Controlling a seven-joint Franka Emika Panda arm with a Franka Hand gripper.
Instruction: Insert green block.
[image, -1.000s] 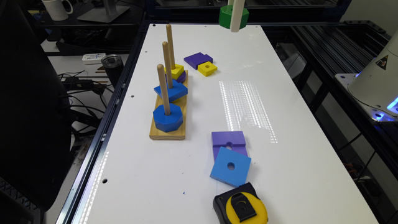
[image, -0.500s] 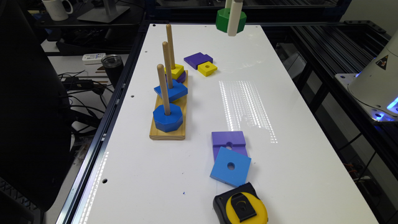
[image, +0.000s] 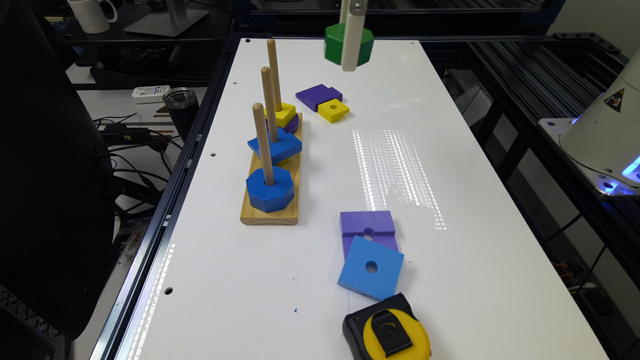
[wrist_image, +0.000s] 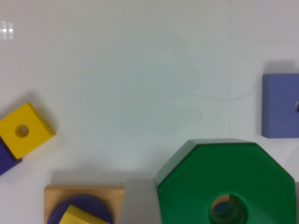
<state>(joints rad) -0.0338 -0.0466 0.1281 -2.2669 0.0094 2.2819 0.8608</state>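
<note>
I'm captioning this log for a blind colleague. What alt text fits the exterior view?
A green block hangs in the claw above the far end of a white table. Toward the exterior view's left, a wooden base holds three pegs carrying blue, yellow and purple blocks. Loose blocks and a tape measure lie nearer the camera.

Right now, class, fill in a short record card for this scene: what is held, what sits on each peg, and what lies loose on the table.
Held: green block, shut in the gripper, raised above the table's far end
Peg board: three upright pegs
Nearest peg: blue octagonal block
Middle peg: blue block
Farthest peg: yellow block on a purple piece
Loose, far end: purple block, yellow square block
Loose, near end: purple block, blue square block, tape measure
</note>
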